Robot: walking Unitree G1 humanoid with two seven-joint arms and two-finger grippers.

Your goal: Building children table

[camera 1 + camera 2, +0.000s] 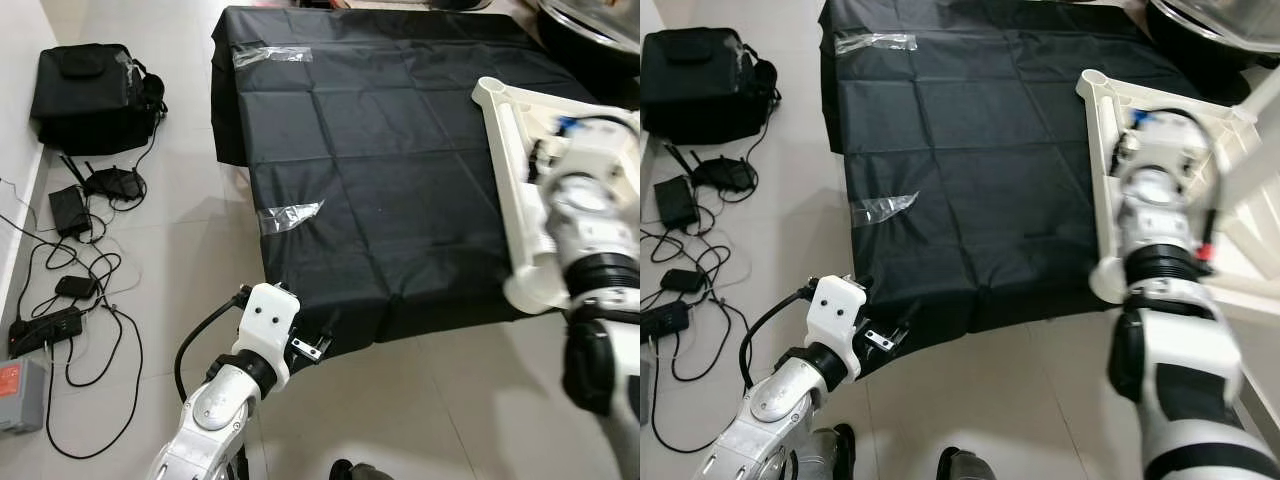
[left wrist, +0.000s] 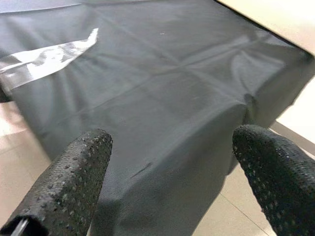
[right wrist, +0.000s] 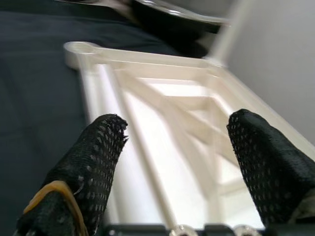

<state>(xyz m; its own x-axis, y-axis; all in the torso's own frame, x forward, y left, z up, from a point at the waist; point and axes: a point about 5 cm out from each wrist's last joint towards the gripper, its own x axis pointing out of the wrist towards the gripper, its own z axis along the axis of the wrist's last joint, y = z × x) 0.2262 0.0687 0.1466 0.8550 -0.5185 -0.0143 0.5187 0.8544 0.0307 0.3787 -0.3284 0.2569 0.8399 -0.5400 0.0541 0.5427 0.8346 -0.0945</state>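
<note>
Right wrist view: the right pincer (image 3: 172,162), fingers apart, hovers above the white ribbed plastic tabletop panel (image 1: 510,180) lying at frame right on the black cloth sheet (image 1: 380,170). Grip a rib squarely, probably near its edge. Left pincer (image 2: 172,182) gapes idle.

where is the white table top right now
The white table top lies underside up on the right edge of the black sheet, directly under the open right gripper.
</note>
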